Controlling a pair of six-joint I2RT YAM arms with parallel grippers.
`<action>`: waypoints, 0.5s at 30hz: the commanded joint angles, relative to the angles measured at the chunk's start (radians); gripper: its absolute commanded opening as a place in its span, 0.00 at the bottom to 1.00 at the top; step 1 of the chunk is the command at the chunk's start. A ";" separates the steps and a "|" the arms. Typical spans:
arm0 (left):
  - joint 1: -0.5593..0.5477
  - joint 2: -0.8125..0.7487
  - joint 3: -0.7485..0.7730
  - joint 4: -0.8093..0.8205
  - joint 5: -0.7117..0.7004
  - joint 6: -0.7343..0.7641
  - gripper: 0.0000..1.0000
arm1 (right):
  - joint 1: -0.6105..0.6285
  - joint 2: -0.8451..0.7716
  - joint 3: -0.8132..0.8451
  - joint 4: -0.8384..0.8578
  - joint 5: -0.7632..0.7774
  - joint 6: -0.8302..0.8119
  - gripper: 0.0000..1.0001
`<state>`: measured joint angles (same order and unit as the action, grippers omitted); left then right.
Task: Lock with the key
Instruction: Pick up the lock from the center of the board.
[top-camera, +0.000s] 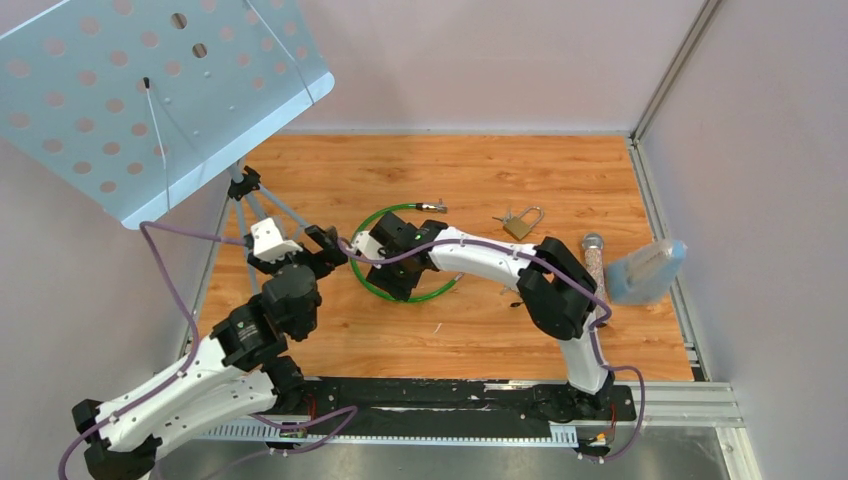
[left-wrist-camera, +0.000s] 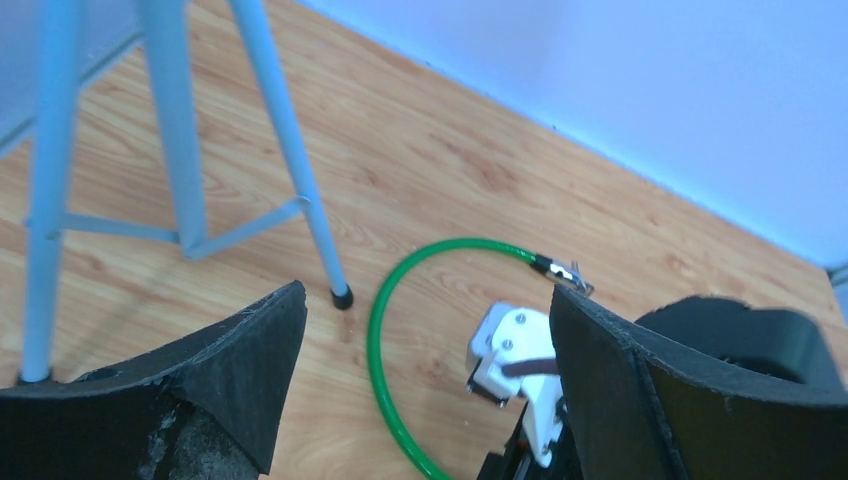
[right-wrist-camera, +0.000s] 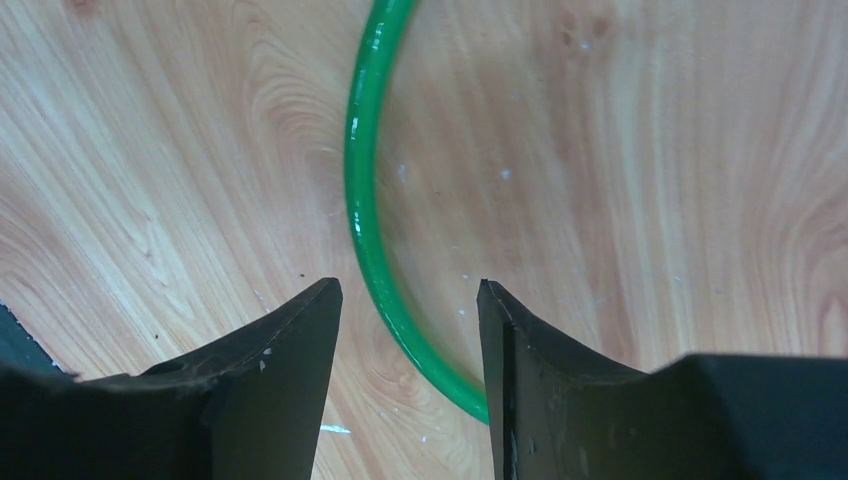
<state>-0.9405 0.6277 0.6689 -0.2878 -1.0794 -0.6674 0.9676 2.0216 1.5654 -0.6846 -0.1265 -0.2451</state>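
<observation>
A brass padlock (top-camera: 520, 226) with its shackle up lies on the wooden floor at the back right of centre. The key shows in the padlock, at its left side. A green cable (top-camera: 442, 289) loops on the floor, its metal end (top-camera: 432, 207) pointing at the padlock. My right gripper (top-camera: 368, 264) hangs over the loop's left side. In the right wrist view the cable (right-wrist-camera: 362, 150) runs between its open fingers, and the gripper (right-wrist-camera: 409, 284) touches neither side of it. My left gripper (top-camera: 335, 250) faces it, open and empty (left-wrist-camera: 428, 290), with the cable (left-wrist-camera: 380, 320) below.
A blue perforated music stand (top-camera: 150, 100) rises at the left, its tripod legs (left-wrist-camera: 290, 150) close to my left gripper. A metal mesh cylinder (top-camera: 593, 255) and a blue plastic container (top-camera: 648, 270) lie by the right wall.
</observation>
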 joint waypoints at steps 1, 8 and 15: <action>-0.001 -0.074 0.001 0.024 -0.114 0.057 0.97 | 0.047 0.044 0.073 -0.084 0.028 -0.087 0.52; -0.001 -0.119 0.003 0.033 -0.135 0.088 0.96 | 0.081 0.113 0.134 -0.116 0.027 -0.083 0.52; -0.001 -0.144 0.008 -0.020 -0.177 0.062 0.95 | 0.089 0.165 0.169 -0.137 0.037 -0.058 0.42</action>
<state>-0.9405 0.5053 0.6662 -0.3363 -1.2098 -0.5774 1.0351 2.1506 1.6920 -0.7818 -0.1120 -0.2897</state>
